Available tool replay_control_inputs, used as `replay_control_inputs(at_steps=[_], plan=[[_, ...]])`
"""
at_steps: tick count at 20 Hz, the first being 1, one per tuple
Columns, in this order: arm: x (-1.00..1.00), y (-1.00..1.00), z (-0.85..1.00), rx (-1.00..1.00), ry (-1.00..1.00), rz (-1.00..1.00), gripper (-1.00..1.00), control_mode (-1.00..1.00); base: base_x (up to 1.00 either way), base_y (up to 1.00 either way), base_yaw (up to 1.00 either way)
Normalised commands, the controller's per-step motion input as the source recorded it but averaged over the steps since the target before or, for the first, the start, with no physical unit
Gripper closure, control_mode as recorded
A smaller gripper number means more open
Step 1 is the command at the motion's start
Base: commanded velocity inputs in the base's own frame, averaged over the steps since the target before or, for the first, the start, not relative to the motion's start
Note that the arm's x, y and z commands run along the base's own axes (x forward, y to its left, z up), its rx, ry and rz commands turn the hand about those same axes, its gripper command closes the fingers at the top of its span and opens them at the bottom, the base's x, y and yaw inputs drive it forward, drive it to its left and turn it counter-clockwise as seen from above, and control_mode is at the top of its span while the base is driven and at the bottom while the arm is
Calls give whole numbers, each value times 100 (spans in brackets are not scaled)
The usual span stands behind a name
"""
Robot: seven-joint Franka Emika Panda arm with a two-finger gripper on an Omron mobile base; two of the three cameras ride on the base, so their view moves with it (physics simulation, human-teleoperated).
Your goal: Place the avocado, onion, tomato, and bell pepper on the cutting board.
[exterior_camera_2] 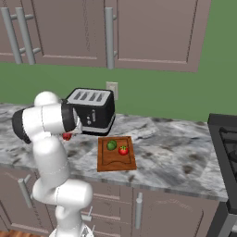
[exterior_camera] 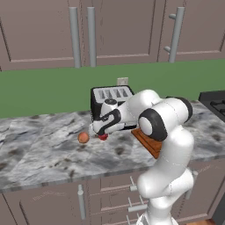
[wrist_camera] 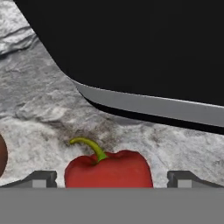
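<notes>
My claw [wrist_camera: 112, 179] straddles the pepper [wrist_camera: 109, 168] before the toaster [exterior_camera_2: 92, 110]; onion [exterior_camera: 83, 138] beside it (avocado [exterior_camera_2: 111, 145], tomato [exterior_camera_2: 123, 150] on the board [exterior_camera_2: 115, 162])

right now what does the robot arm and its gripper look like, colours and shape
The arm is built of glossy white, rounded tube-like segments with bulging joints; a black ring bands one big joint and dark trim runs along the wrist end. No loose cables or lettering can be made out. The gripper ends in two small dark grey finger tips, blocky with a lighter grey face.
</notes>
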Motion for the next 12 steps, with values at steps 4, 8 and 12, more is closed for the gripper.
replay_control_inputs(at_steps=[4, 8, 12], plan=[[0, 13, -24, 0, 6, 0, 100, -100, 0, 0, 0], [-6, 1, -3, 0, 1, 0, 100, -100, 0, 0, 0], [-14, 2, 39, 0, -4, 0, 100, -100, 0, 0, 0]])
